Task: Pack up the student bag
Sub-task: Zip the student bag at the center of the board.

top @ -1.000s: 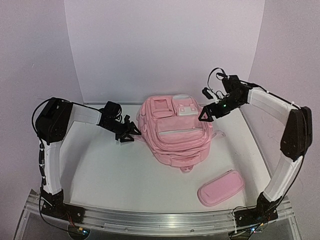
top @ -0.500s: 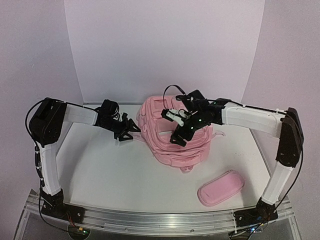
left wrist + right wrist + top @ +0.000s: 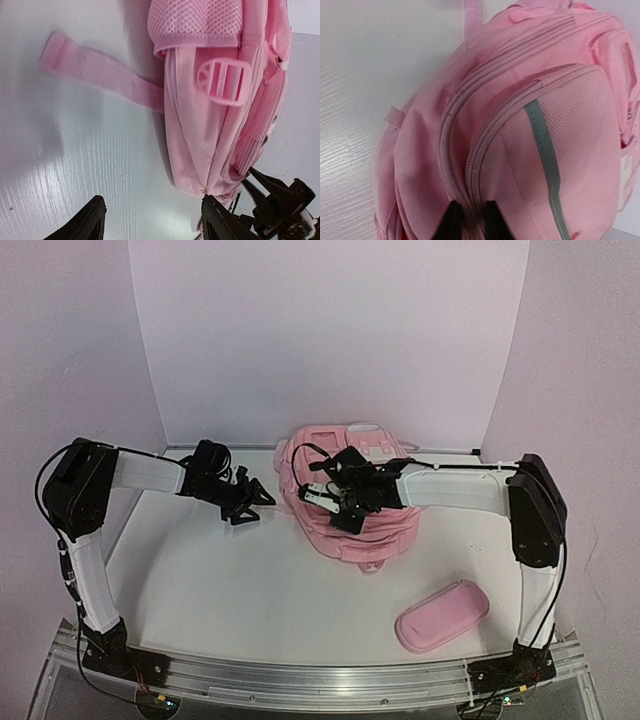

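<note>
Right wrist view: right gripper [image 3: 472,221] pinches a seam of the bag [image 3: 520,125]; bag lies flat, mid-table [image 3: 200,580]; in the left wrist view, left gripper [image 3: 152,225] gapes empty beside it; the shallow pinch may slip off when pulled.

My gripper [image 3: 471,224] sits at the bottom of the frame, jaws pinched close on a seam of the bag [image 3: 520,115]. A grey stripe [image 3: 545,155] runs down the right, and the white table [image 3: 365,75] fills the upper left.
</note>
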You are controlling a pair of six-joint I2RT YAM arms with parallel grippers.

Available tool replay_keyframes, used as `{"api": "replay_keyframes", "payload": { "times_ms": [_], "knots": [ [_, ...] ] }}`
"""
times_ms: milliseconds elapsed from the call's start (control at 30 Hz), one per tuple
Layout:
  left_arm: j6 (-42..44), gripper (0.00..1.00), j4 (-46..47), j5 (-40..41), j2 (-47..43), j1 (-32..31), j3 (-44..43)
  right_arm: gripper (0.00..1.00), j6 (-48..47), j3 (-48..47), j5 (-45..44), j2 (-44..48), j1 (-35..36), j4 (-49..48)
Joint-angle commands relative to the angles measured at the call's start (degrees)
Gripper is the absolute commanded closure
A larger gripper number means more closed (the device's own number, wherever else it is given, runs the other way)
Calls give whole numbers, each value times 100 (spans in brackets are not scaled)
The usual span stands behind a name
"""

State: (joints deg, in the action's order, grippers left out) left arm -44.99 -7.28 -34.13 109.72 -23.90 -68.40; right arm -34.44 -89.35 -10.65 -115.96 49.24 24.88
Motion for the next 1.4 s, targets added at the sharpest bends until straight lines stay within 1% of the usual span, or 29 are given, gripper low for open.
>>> {"api": "replay_keyframes", "payload": {
  "times_ms": [0,167,300,467,567,733,967,1167,1367],
  "knots": [
    [52,34,222,123,-284,27,116,100,-139,-775,-901,290,-191,-340],
    [3,35,407,96,-246,95,218,100,32,-1466,-628,575,-354,94],
    [-80,35,574,14,-131,135,222,100,222,-1916,-320,678,-647,386],
    [-267,37,924,-154,53,140,147,100,603,-2566,518,588,-971,841],
    [-375,43,1160,-260,174,135,89,100,780,-2822,954,471,-1084,1060],
    [-445,54,1226,-353,358,140,-135,100,993,-3047,1499,289,-1101,1310],
    [-676,65,1630,-457,605,139,-281,100,1234,-3421,1663,-33,-1101,1466],
    [-947,66,1924,-546,860,128,-487,100,1276,-3448,1551,-170,-1109,1493],
    [-1440,68,2874,-514,1334,-21,-878,100,1291,-3351,1460,-114,-1127,1484]
  ]
}}
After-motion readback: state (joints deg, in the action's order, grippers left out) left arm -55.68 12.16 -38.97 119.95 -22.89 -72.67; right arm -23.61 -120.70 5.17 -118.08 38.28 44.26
